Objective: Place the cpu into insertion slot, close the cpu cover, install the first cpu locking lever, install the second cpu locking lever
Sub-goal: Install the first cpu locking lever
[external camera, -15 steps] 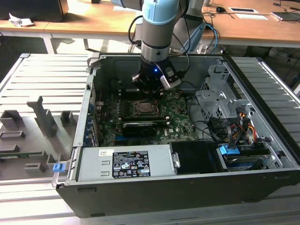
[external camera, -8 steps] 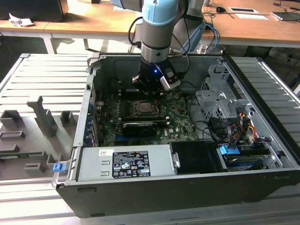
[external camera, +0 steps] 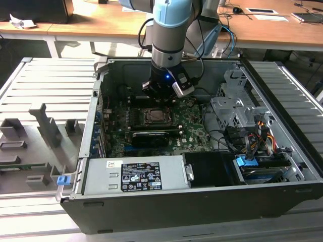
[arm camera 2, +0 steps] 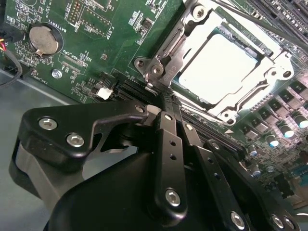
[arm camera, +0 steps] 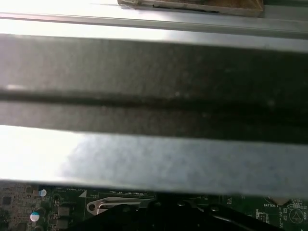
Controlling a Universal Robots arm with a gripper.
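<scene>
From my station I see the gripper [external camera: 164, 93] hanging low inside the open computer case [external camera: 176, 212], over the far part of the green motherboard [arm camera 2: 110, 43], just beyond the insertion slot [external camera: 146, 112]; the arm reaches in from the far side, which I judge keeps it away from the power supply [external camera: 133, 175] along the near wall and the drive cage on the exterior view's right. In the second wrist view the cpu [arm camera 2: 216, 72] lies flat and square in its slot, its pale top showing through the cut-out of the cpu cover [arm camera 2: 207, 26], which is folded down over it; so 2 steps look done to me. The gripper's 2 fingers [arm camera 2: 166, 144] are drawn together with no gap at the tips, and those tips sit right at 1 corner of the socket beside a bent metal lever bracket [arm camera 2: 161, 65]; I cannot tell whether they pinch anything there. I read that narrow, closed pose as suited to working a thin lever rather than carrying a chip.
</scene>
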